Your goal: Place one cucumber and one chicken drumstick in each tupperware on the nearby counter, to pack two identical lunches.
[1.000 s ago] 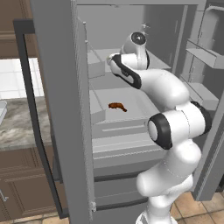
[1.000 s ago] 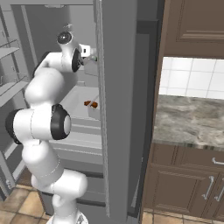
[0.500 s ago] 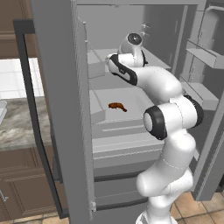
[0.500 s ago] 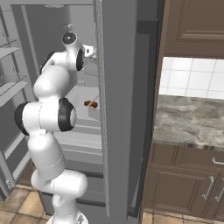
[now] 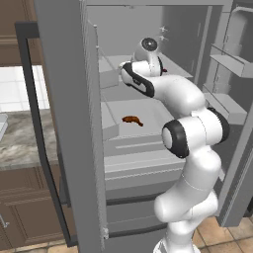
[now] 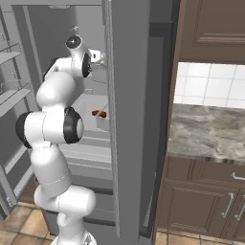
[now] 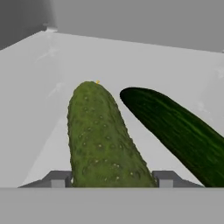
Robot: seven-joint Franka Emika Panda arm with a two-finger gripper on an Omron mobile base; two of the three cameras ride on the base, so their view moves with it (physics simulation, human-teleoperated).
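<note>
In the hand view, a short, light green cucumber (image 7: 98,135) lies on a pale grey fridge shelf (image 7: 39,87), pointing away from the camera. My gripper (image 7: 112,179) straddles its near end, and both fingertips (image 7: 59,179) press against its sides. A longer, dark green cucumber (image 7: 175,127) lies just to its right, slanting away. One shelf lower, a reddish-brown chicken drumstick (image 5: 132,120) (image 6: 99,114) rests by itself. The arm reaches deep into the upper fridge shelf, and the wrist hides the hand in the left base view. A pale sliver on the counter (image 5: 20,143) at that view's left edge may be a tupperware (image 5: 1,126).
The open fridge door's frame (image 5: 69,123) stands close on the arm's left, and the other door's shelves (image 5: 230,64) on its right. Marbled counter (image 6: 206,129) over dark cabinets (image 6: 201,206) runs to the right of the fridge.
The fingers have come in from wide open onto the light green cucumber. The arm's upper joints have shifted slightly while the hand stayed at the upper shelf.
</note>
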